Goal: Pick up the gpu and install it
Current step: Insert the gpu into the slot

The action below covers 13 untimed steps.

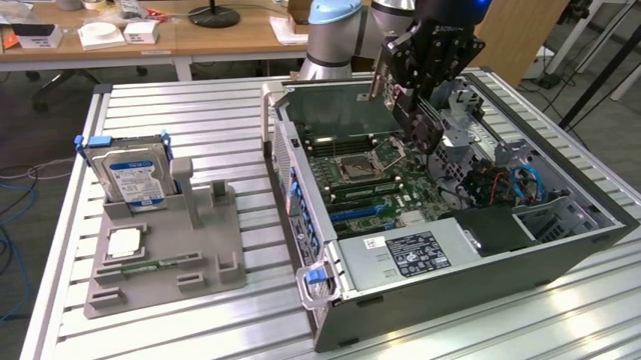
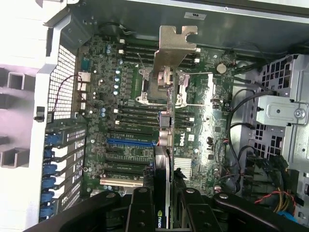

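I hold the gpu edge-on in my gripper, one black finger pressed to each face of it; my fingers frame the cooler's green logo. Its silver bracket points away from me, over the green motherboard of the open case. Beyond the card lie the processor socket, rows of black memory slots and a blue expansion slot. Blue latches line one case wall; a grey drive cage and red and yellow wires sit on the opposite side.
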Each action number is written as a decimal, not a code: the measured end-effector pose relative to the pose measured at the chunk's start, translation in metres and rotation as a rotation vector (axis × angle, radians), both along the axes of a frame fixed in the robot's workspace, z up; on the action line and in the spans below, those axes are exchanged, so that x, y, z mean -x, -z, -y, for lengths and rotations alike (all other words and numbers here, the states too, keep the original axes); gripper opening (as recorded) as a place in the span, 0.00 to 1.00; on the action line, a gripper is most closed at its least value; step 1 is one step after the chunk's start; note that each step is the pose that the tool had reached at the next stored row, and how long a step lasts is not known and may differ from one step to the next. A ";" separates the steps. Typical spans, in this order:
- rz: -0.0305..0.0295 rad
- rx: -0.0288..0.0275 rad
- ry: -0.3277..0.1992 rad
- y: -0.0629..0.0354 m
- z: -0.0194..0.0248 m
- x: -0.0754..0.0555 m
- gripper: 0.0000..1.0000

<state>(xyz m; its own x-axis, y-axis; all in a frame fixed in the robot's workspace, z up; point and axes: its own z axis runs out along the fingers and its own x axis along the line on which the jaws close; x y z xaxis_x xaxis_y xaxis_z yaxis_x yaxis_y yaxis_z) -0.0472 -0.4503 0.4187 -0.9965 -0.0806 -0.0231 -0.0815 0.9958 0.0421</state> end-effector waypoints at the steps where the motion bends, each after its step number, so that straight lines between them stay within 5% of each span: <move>1: 0.0000 0.0000 -0.002 0.0000 0.0000 0.000 0.26; 13: 0.0000 0.0000 -0.042 0.0000 0.0000 0.000 0.26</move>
